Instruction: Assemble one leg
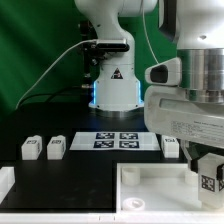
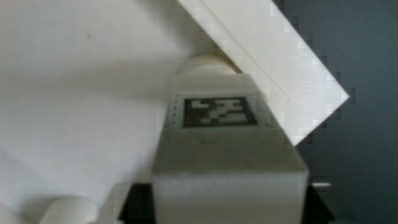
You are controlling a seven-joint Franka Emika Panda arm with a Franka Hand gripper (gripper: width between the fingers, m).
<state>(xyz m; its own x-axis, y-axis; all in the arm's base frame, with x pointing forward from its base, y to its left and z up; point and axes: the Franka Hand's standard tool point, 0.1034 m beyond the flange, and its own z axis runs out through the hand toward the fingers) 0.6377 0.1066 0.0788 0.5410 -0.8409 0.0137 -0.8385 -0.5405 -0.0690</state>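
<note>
My tool [image 1: 204,170] is pinching the leg [image 2: 219,112]. Its tagged face is turned to the wrist camera and its rounded end points away from my fingers. At the exterior view's lower right I hold it over the white panel [image 1: 150,188], which lies on the table [image 1: 90,170] in the lower right of that frame. So the pick-up is done, as I judge it. What is left is the seating. In the wrist view the leg's tip lies close to the panel's edge, but I cannot tell whether they touch, and nothing shows it set in a corner socket. Three spare legs [image 1: 55,148] stand in the row beside the marker board [image 1: 118,140], untouched.
</note>
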